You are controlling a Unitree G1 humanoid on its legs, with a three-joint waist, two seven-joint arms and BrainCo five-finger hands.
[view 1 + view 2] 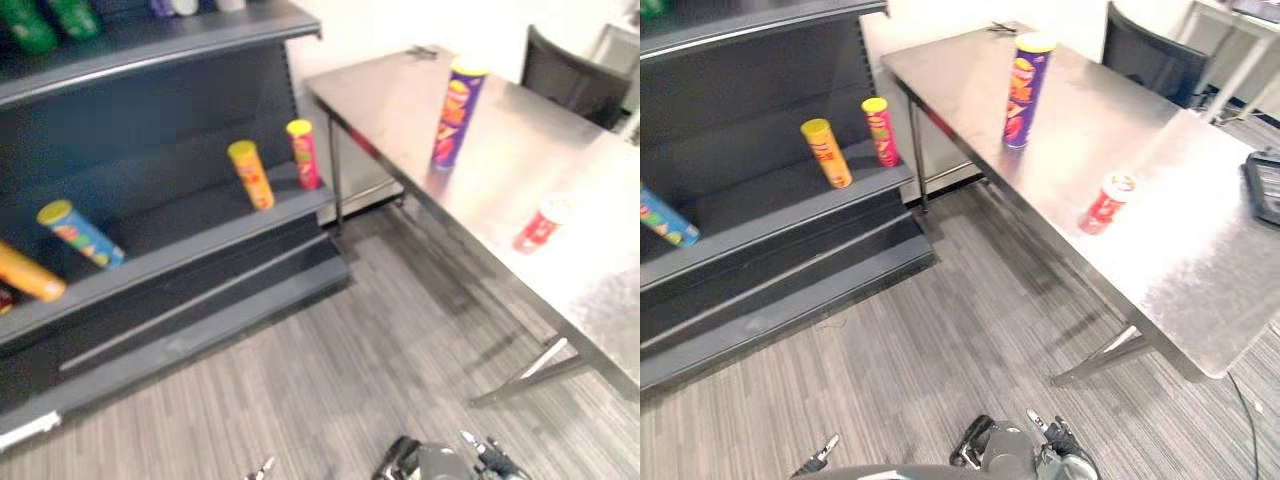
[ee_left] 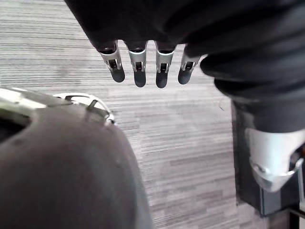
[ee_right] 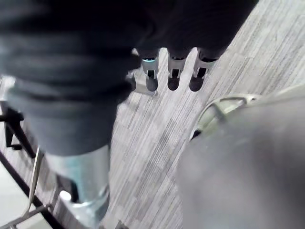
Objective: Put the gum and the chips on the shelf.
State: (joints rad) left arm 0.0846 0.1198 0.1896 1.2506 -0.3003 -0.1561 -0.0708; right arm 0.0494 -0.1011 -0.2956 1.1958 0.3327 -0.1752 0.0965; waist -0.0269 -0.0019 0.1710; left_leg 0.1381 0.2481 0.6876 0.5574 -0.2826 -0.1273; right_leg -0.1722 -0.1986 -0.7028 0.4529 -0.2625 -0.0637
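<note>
Steel bench (image 1: pixel 1200 270), and the danger I'd flag is the tall purple chips can (image 1: pixel 1023 90) standing upright on it: a careless reach could topple it, or knock the small red gum tub (image 1: pixel 1106 203) rolling. Left hand (image 2: pixel 138 67) and right hand (image 3: pixel 173 76) hang over the floor, fingers straight, holding nothing, well apart from both. Shelf (image 1: pixel 790 225) waits opposite.
</note>
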